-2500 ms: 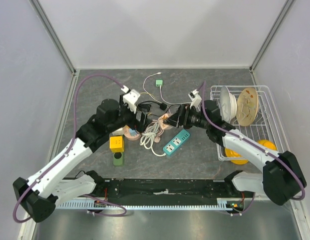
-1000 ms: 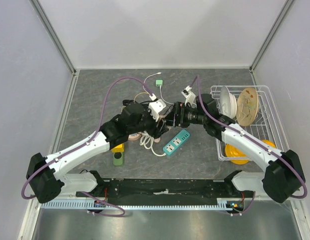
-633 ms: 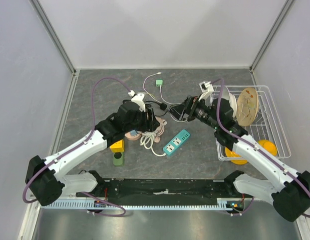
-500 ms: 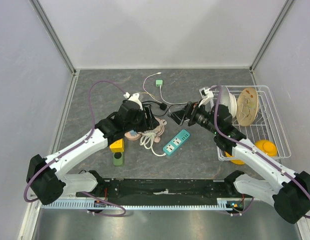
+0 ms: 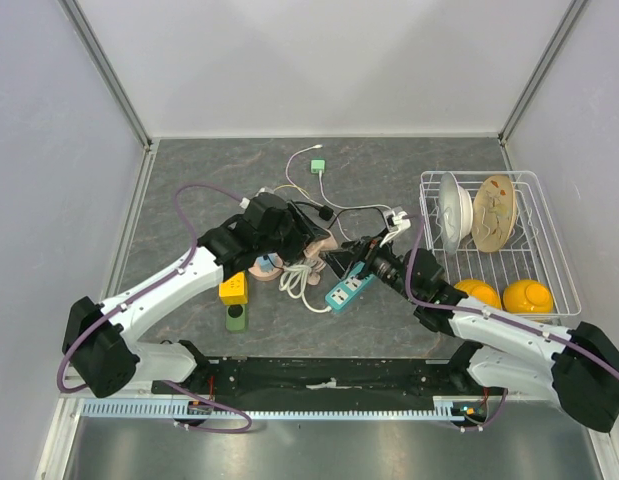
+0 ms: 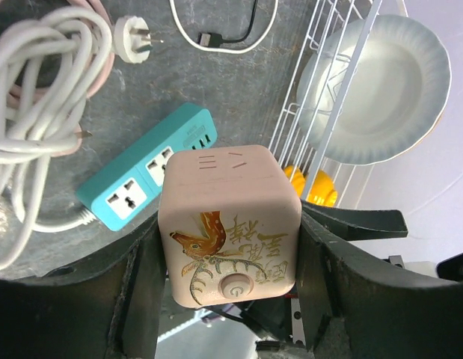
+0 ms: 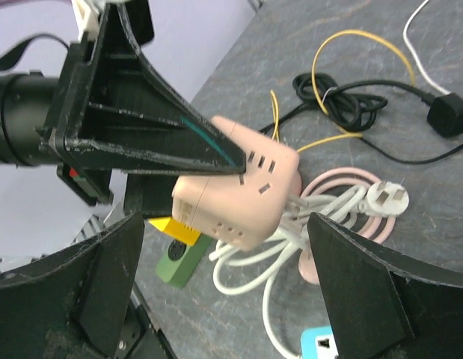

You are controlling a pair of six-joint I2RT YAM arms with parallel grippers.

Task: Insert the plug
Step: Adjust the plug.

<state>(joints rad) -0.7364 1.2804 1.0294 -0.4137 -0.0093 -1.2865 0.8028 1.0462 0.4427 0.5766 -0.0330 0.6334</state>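
Observation:
My left gripper (image 6: 230, 288) is shut on a pink cube socket (image 6: 231, 217) printed with a deer and a power button. It holds the cube above the table, with a finger on each side. The cube (image 7: 238, 191) has slots on its faces and hangs in front of my right gripper (image 7: 231, 299), which stands wide open and holds nothing. A round whitish three-pin plug (image 7: 386, 198) on a pink coiled cord lies loose on the grey table beside the cube. From above, my right gripper (image 5: 347, 262) is just right of the cube (image 5: 317, 243).
A teal power strip (image 5: 351, 285) lies below the grippers beside a bundled white cord (image 5: 301, 275). A yellow block (image 5: 233, 288) and a green block (image 5: 236, 318) sit to the left. A wire rack (image 5: 549, 250) with plates and yellow bowls (image 5: 529, 295) stands right. Black cable (image 7: 343, 97) lies behind.
My right arm has turned a little, staying near the same spot, and its jaws have opened a little wider. My left arm has come down a little, now holding the cube.

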